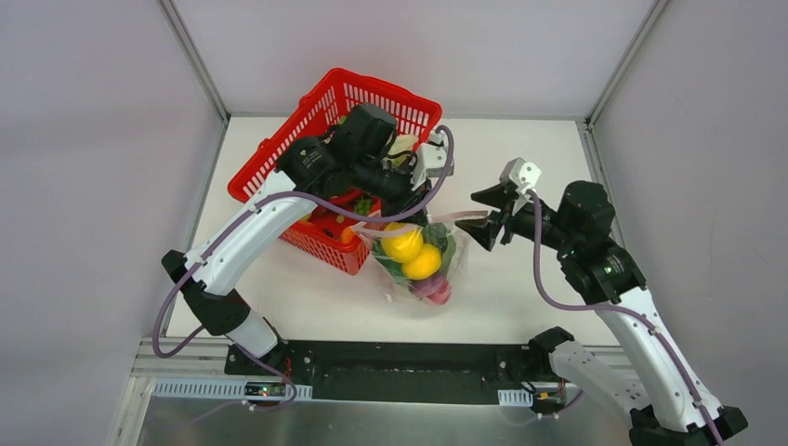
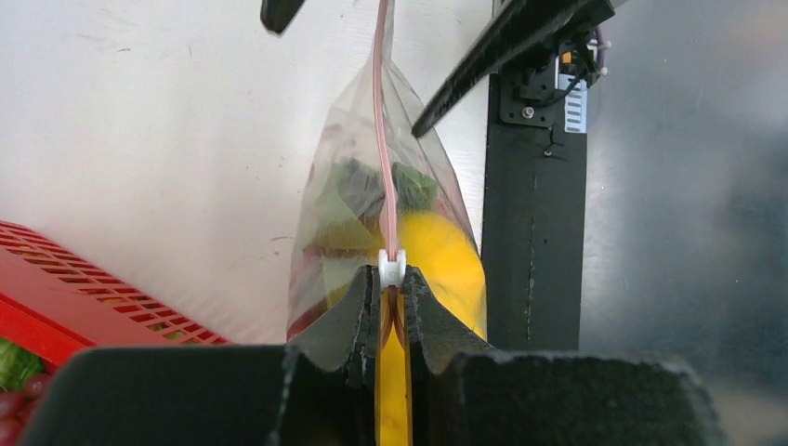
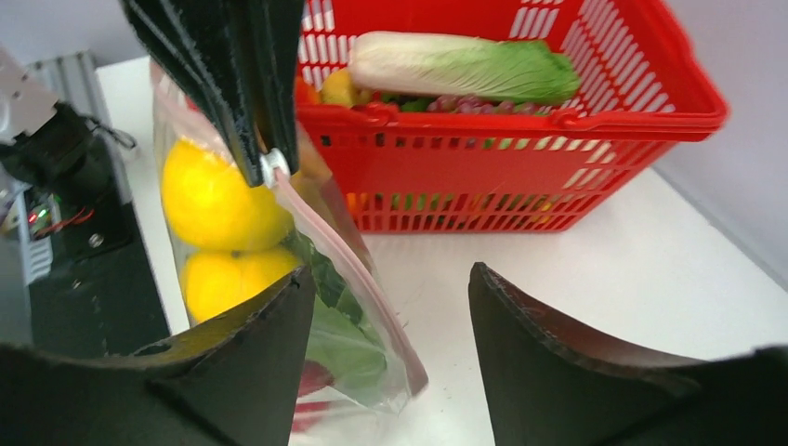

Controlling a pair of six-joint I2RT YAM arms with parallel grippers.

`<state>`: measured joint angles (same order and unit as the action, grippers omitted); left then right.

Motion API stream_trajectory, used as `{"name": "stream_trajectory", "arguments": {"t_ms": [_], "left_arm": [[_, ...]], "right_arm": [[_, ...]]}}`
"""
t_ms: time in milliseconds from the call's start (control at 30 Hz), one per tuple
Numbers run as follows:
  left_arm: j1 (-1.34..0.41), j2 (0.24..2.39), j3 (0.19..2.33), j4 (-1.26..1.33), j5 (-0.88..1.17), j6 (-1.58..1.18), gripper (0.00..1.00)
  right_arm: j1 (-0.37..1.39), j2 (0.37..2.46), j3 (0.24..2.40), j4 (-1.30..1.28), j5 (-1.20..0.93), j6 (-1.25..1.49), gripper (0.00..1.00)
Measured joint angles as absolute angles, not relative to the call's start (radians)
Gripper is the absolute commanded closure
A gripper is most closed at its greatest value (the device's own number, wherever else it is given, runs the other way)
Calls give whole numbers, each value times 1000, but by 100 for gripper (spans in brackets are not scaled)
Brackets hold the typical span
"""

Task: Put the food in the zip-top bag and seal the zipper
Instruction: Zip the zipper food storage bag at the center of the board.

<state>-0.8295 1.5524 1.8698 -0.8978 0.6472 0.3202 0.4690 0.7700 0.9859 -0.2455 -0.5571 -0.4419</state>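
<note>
**Top external view.** My left tool (image 1: 412,214) reaches across the red basket (image 1: 279,158) and holds the zip-top bag (image 1: 418,274) by its mouth edge. The bag hangs from that grip, so its load settles at the bottom, which hangs above the bench (image 1: 530,297). Two lemons (image 1: 402,243) and green leaves (image 1: 388,269) show through the plastic. My right tool (image 1: 485,216) sits at the far end of the mouth, jaws spread wide, one finger on each side of the strip's line and gripping nothing.

**Left wrist view.** The left tool (image 2: 393,302) is clamped tight on the zipper (image 2: 381,139), directly behind the white slider (image 2: 393,267). The pinkish strip runs loose from the slider toward the right tool's fingers (image 2: 502,56). I judge that tension would keep the track straight for the slider. I cannot tell whether the track ahead is already pressed together.

**Right wrist view.** The right tool (image 3: 390,274) is still opening, and the bag's lower edge lies between its fingers, closest to the left one. I cannot confirm contact. The left tool (image 3: 258,172) pinches the strip at the slider, above the lemons (image 3: 218,200). A bok choy (image 3: 455,67) and other food lie in the basket (image 3: 650,116), well apart from the bag. I judge that the right tool must grip the free end before the slider can be drawn.
</note>
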Motion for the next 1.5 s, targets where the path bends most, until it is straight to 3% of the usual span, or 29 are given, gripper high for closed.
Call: {"name": "stream_trajectory", "arguments": {"t_ms": [167, 300, 600, 700, 1500], "left_arm": [[-831, 1612, 1951, -971, 659, 352, 100], [-832, 1625, 1956, -992, 670, 358, 100], [-845, 1625, 1959, -993, 678, 360, 100], [-844, 1625, 1959, -993, 677, 360, 100], [-842, 1481, 1750, -795, 545, 350, 100]], "right_arm": [[469, 866, 1052, -353, -662, -524, 36], [469, 900, 1062, -394, -723, -554, 42], [469, 907, 1061, -404, -801, -567, 82], [469, 894, 1042, -372, -794, -551, 100], [481, 736, 864, -134, -378, -311, 100]]}}
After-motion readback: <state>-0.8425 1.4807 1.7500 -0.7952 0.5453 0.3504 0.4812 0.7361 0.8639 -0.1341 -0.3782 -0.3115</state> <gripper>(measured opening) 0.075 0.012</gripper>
